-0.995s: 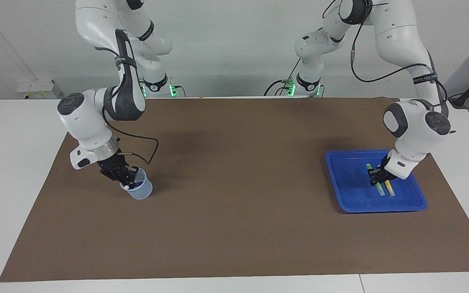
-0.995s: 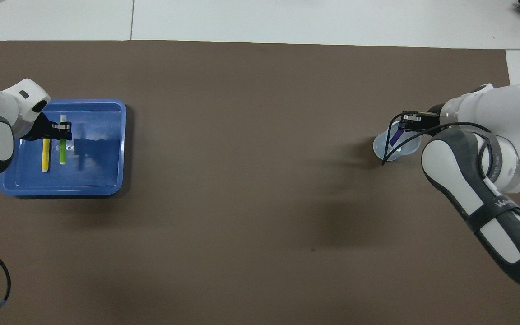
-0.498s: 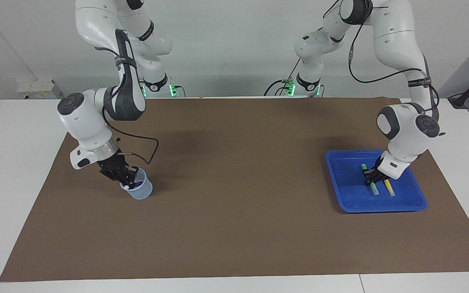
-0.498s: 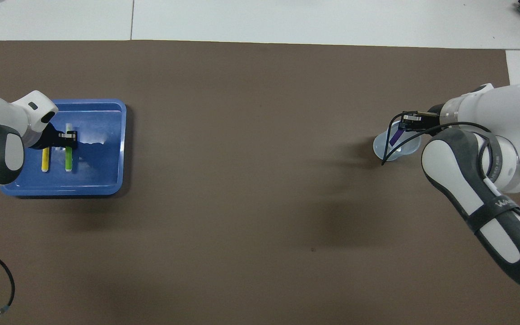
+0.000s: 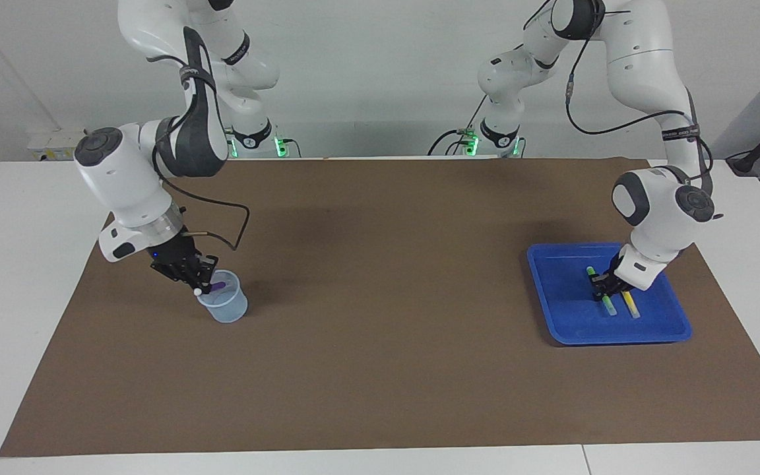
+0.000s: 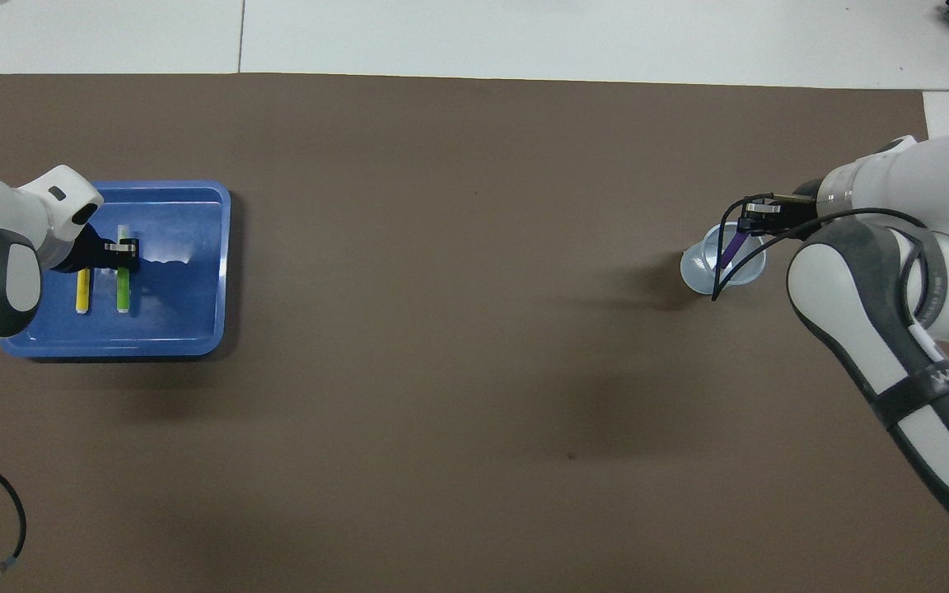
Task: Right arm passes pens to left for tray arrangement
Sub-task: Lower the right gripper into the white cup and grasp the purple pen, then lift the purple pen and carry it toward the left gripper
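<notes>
Your right gripper [image 5: 199, 282] has lifted a little since a second ago, and the purple pen [image 5: 217, 285] has come up with it, so the pen now sits higher in the clear cup [image 5: 224, 307] than it did. That gripper is closed tight on the pen's top part, and the pen's lower end still hangs inside the cup, tilted. Your left gripper [image 5: 601, 287] has slid a bit toward the robots along the blue tray [image 5: 565, 316] and is low over the green pen [image 5: 607, 303]; you cannot tell if it is still pinching that pen or has just let go. The green pen lies flat in the tray, just beside the yellow pen [image 5: 631, 305], and both run the same way, pointing toward and away from the robots. The cup stands on the surface at the right arm's end and the tray at the left arm's end, well apart. The thing to watch next is the purple pen's long line: it slants up out of the cup, so it probably needs to rise along that slant to come free before you carry it over to the left arm.
</notes>
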